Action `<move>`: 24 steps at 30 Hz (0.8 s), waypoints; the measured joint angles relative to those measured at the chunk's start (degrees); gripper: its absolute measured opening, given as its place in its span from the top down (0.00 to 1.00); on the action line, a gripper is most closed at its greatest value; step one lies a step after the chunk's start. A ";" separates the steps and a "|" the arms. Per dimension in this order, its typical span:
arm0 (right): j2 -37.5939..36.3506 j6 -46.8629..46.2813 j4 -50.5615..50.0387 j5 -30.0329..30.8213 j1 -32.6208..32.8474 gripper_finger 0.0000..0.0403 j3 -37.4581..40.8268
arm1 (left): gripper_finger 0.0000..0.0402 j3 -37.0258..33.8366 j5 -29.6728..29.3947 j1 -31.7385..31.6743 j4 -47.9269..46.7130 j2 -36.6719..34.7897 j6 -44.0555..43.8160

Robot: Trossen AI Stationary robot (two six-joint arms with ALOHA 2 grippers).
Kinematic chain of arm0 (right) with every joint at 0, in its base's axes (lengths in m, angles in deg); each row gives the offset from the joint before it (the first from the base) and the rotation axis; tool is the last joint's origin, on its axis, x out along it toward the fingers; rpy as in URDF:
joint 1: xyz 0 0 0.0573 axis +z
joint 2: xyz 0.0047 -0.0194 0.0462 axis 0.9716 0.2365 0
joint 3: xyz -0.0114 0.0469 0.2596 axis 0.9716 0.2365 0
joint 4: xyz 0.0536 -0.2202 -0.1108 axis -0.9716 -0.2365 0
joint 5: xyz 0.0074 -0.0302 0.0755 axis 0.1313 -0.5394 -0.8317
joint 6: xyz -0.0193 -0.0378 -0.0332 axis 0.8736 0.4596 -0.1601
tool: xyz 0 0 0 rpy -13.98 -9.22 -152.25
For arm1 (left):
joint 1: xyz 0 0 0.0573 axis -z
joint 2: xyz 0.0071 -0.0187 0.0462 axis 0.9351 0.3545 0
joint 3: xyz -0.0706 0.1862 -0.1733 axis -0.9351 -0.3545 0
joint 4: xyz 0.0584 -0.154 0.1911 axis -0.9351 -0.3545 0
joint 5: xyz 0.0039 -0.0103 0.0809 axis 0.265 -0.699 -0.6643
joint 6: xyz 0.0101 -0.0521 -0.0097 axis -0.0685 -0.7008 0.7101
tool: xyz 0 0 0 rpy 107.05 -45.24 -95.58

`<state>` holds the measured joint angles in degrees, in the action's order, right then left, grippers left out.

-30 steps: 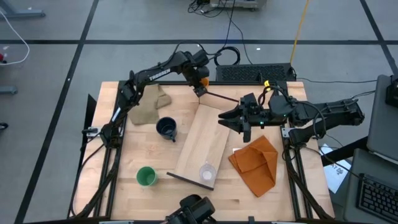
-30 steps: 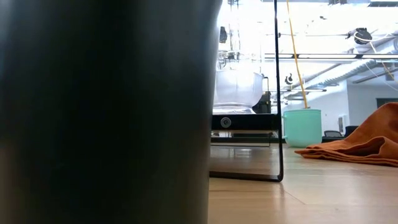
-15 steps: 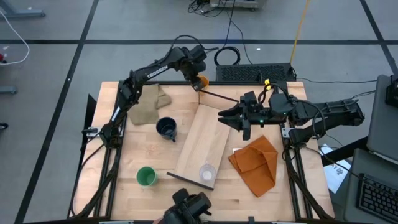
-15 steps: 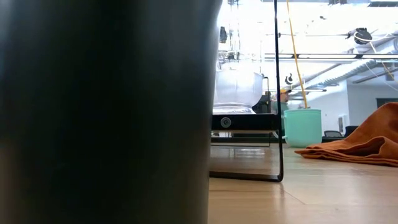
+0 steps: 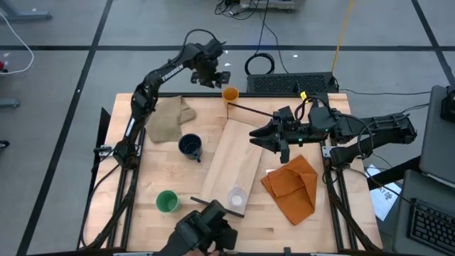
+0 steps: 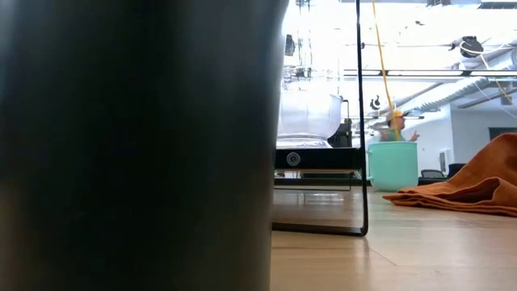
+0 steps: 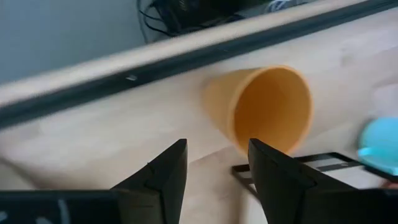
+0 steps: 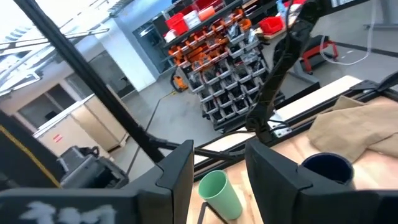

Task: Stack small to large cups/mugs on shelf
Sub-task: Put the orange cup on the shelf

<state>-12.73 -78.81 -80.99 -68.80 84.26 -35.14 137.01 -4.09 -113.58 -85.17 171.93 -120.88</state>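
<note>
The orange cup stands upright on the table by the far edge, next to the shelf's far end strip; its open mouth shows in the left wrist view. My left gripper is open and empty, raised beyond the far edge. The light-wood shelf lies flat, with the clear cup standing at its near end. The navy mug and the green cup stand on the table to the left. My right gripper is open and empty over the shelf's far right corner. A light-blue mug stands beyond the shelf.
A tan cloth lies at the far left and an orange cloth at the right. A dark object sits at the near edge. A dark, rounded object fills the left half of the low view.
My left gripper has moved away from the orange cup, toward the far edge and left. The cup stays upright by the shelf's far end. The dark object at the near edge has shifted left.
</note>
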 joint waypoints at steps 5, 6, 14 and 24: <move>0.00 0.34 0.26 -0.12 0.48 0.66 0.00 | 0.58 0.00 1.05 1.43 2.80 0.24 -2.57; 0.00 0.36 0.64 -0.12 0.69 0.66 0.00 | 0.58 0.00 1.08 1.47 2.53 0.23 -2.61; 0.00 1.03 1.27 0.04 1.91 0.66 0.00 | 0.58 0.00 -0.69 1.45 -0.18 0.23 -2.53; 0.00 1.19 1.70 0.25 2.54 0.66 0.00 | 0.58 -0.02 -0.62 3.78 -0.75 2.92 -2.38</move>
<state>-12.73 -77.62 -79.29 -68.55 86.80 -35.14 136.99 -4.71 -109.80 -85.92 174.85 -123.26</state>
